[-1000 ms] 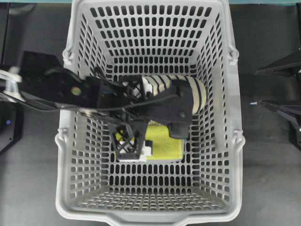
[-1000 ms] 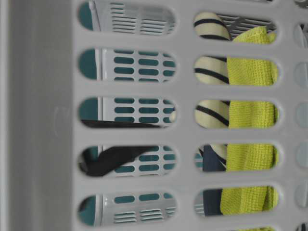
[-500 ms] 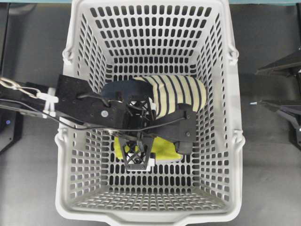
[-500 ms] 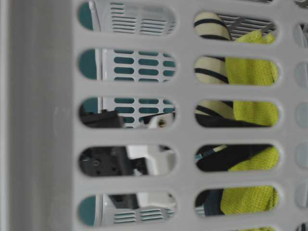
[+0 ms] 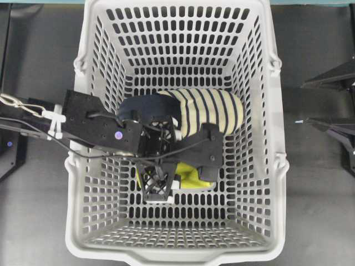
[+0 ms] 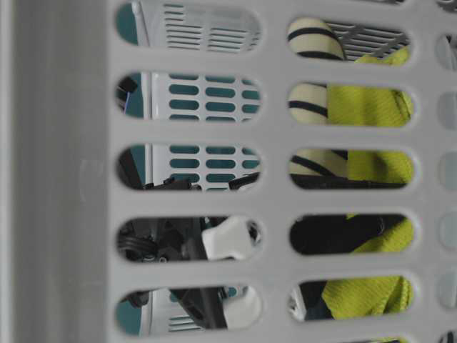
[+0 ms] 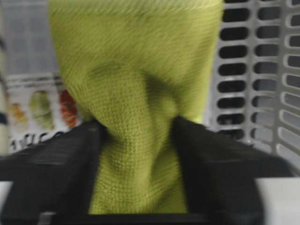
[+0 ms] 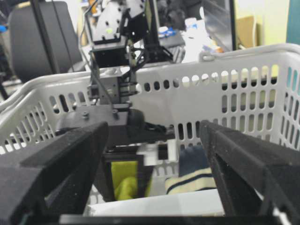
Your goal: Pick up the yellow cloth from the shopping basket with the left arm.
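The yellow cloth (image 5: 192, 176) lies bunched on the floor of the light-grey shopping basket (image 5: 277, 166), in front of the striped slipper. My left gripper (image 5: 166, 178) reaches down into the basket and is shut on the cloth. In the left wrist view the cloth (image 7: 138, 93) is pinched into a narrow fold between the two black fingers (image 7: 51, 168). The cloth also shows through the basket slots in the table-level view (image 6: 368, 107). My right gripper (image 5: 305, 103) is open and empty outside the basket on the right; its jaws stand wide apart in the right wrist view (image 8: 154, 136).
A cream-and-navy striped slipper (image 5: 211, 111) lies in the basket just behind the cloth, touching the left arm's wrist. The basket walls (image 5: 97, 183) close in around the left arm. A printed label with fruit pictures (image 7: 37, 112) shows beside the cloth in the basket.
My left gripper has come down and forward onto the cloth and shut on it. The cloth, flat a second ago, is now gathered into a bunch. The right arm has not moved.
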Controlling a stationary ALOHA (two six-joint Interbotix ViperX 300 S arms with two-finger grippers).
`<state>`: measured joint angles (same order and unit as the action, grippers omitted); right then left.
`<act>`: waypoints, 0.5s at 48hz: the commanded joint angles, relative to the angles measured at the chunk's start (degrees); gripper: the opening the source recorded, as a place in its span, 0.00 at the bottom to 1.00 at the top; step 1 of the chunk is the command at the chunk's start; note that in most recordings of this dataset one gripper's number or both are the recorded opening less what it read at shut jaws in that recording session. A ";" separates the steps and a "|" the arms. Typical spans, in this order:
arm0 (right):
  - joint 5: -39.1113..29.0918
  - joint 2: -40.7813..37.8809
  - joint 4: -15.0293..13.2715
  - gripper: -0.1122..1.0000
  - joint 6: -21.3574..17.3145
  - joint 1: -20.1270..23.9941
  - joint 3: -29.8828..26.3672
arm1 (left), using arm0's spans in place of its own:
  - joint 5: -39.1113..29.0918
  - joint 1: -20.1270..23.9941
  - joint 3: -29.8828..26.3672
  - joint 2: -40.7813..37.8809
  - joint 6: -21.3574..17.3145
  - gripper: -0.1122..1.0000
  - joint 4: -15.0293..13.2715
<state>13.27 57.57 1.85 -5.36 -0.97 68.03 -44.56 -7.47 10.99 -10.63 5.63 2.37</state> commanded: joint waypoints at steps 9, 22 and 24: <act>0.18 -0.26 0.18 0.78 0.00 -0.09 -0.35 | -1.85 0.18 -2.72 2.81 -0.35 0.26 0.18; 0.26 -0.26 0.18 0.78 0.00 -0.09 -0.26 | -15.38 0.09 -14.68 6.33 -0.35 0.26 0.26; 0.26 -0.26 0.18 0.78 0.00 -0.09 -0.26 | -17.84 0.09 -17.58 6.59 -0.35 0.26 0.18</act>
<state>13.18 57.57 1.85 -5.36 -0.97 68.20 -58.27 -7.21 -0.53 -6.33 5.19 2.46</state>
